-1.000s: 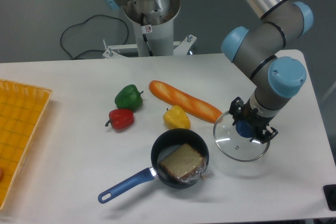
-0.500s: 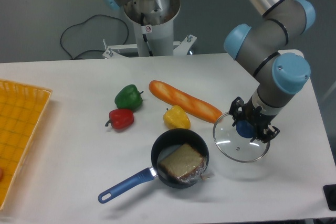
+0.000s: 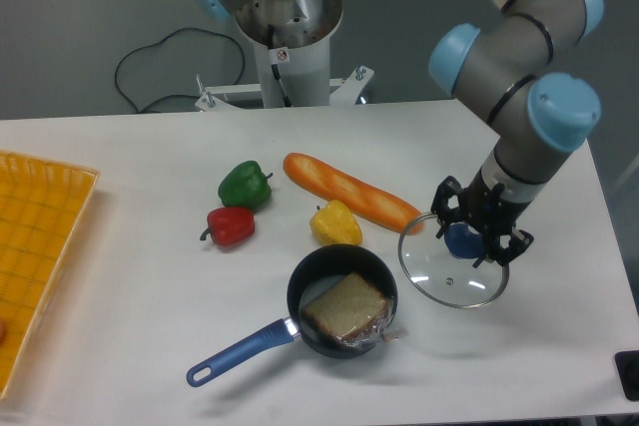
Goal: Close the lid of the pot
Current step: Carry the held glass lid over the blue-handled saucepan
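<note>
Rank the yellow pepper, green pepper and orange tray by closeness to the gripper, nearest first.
From the gripper:
1. Small yellow bell pepper, just left past the baguette's end.
2. Green bell pepper, further left, mid-table.
3. Orange mesh tray, at the far left edge.

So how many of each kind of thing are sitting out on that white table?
Peppers: 3, green, red, yellow
Baguette: 1
Sandwich: 1, inside the pot
Pot: 1
Glass lid: 0, held up in the gripper
Yellow tray: 1
Total: 7

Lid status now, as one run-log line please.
hand: shut on lid knob | lid: right of pot, not on it | pot: open, sandwich inside
</note>
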{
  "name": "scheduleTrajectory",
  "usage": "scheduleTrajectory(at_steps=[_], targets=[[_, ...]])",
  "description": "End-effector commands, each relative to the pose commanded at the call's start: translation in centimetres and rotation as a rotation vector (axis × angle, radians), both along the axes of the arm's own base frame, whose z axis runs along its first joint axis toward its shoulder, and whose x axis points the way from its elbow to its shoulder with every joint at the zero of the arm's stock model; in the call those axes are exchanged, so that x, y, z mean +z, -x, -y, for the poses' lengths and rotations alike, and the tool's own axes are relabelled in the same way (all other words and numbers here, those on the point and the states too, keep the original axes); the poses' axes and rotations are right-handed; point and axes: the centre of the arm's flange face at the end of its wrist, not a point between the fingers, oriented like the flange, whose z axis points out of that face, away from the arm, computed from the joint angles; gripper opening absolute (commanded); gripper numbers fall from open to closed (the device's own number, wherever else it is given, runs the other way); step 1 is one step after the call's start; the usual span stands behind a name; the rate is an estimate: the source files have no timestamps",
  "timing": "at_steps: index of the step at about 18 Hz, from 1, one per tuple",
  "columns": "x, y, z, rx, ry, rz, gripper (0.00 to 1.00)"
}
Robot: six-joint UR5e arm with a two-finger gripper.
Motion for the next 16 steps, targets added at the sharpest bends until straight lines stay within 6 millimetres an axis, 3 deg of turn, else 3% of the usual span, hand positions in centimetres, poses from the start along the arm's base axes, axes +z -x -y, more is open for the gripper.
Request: scheduleTrajectory(at_steps=[4, 10, 16], targets=[[2.3, -1.7, -1.0, 0.036, -0.016, -0.010, 0.63], [6.6, -3.2, -0.1, 0.051, 0.024, -0.109, 0.59], [7.9, -4.5, -1.6, 0.071, 0.002, -0.157, 0.60]])
